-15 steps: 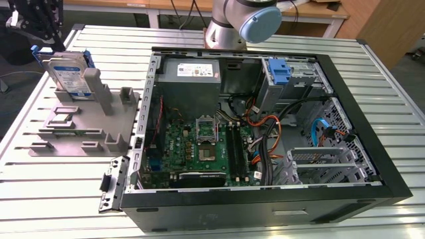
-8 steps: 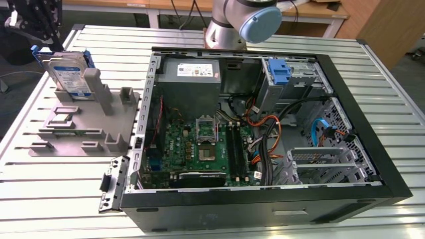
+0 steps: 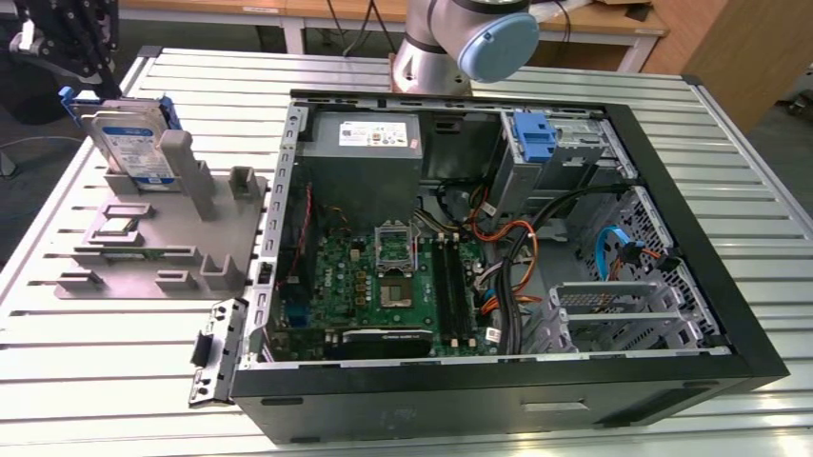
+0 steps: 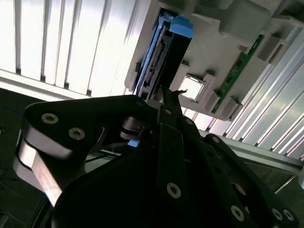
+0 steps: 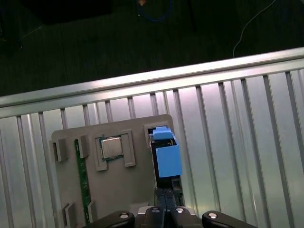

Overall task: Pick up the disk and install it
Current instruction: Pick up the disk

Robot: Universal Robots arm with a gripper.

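Half the end effector (image 3: pixel 79 76) cropped, near disk (image 3: pixel 125 143).

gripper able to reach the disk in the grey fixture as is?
Probably yes. The disk stands upright in the grey fixture with its top edge exposed, and the gripper hangs above it with nothing visible between them.

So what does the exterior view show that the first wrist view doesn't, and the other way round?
Exterior view: the open computer case, its motherboard, a blue bracket in its drive bay, and the labelled face of the disk. First wrist view: a green memory stick lying in the grey holder, seen from above. Both: the disk standing upright in that holder on the slatted table, with the gripper close by it.
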